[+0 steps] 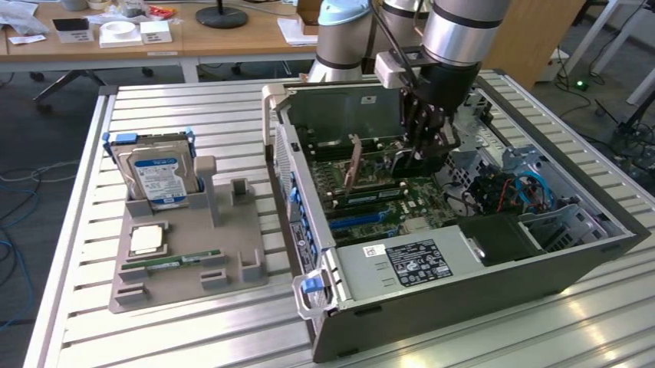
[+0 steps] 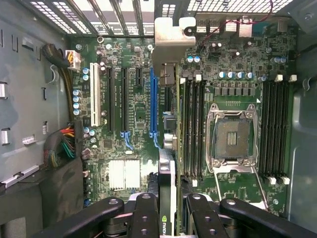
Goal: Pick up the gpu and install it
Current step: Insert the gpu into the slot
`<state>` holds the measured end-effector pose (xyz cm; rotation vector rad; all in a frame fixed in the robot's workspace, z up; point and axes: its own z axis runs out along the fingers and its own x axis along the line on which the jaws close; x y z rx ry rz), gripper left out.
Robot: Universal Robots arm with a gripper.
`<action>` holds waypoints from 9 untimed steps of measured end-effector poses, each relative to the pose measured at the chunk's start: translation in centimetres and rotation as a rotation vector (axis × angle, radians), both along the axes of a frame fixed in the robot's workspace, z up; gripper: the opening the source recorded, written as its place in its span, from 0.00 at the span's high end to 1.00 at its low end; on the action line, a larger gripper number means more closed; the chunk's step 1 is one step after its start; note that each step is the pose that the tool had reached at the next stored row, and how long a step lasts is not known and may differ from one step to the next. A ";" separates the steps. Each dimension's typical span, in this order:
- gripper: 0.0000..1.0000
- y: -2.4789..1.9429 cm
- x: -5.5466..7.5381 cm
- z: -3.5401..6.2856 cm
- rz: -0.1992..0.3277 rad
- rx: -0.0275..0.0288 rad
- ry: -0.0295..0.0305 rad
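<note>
My gripper (image 1: 422, 157) reaches down inside the open computer case (image 1: 461, 307), over the green motherboard (image 2: 133, 99). It is shut on the gpu (image 2: 167, 198), a thin dark card seen edge-on between the black fingers (image 2: 143, 218). The card's silvery bracket (image 2: 171, 34) points toward the slotted rear wall of the case. The card's edge runs along close beside the long blue slot (image 2: 152, 104). I cannot tell whether it touches the slot. In the exterior view a pale upright strip (image 1: 353, 165), the bracket end, stands to the gripper's left.
A grey holder (image 1: 184, 261) on the slatted table at the exterior view's left carries a silver hard drive (image 1: 159, 180), a chip (image 1: 149, 239) and a green memory stick (image 1: 169, 263). Memory slots (image 2: 193, 129), an open processor socket (image 2: 232, 139) and cable bundles (image 2: 62, 144) surround the card.
</note>
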<state>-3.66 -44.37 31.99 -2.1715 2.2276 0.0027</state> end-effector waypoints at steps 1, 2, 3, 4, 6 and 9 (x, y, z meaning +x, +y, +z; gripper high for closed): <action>0.73 0.00 0.0 0.00 0.000 0.0000 0.0000; 0.73 0.00 0.0 0.00 0.000 0.0000 0.0000; 0.73 0.00 0.0 -0.01 0.000 0.0001 0.0000; 0.73 0.00 0.0 -0.01 0.000 0.0001 -0.0001; 0.73 0.00 -0.1 -0.02 0.000 0.0003 -0.0002; 0.73 0.00 -0.6 -0.02 0.000 0.0002 -0.0002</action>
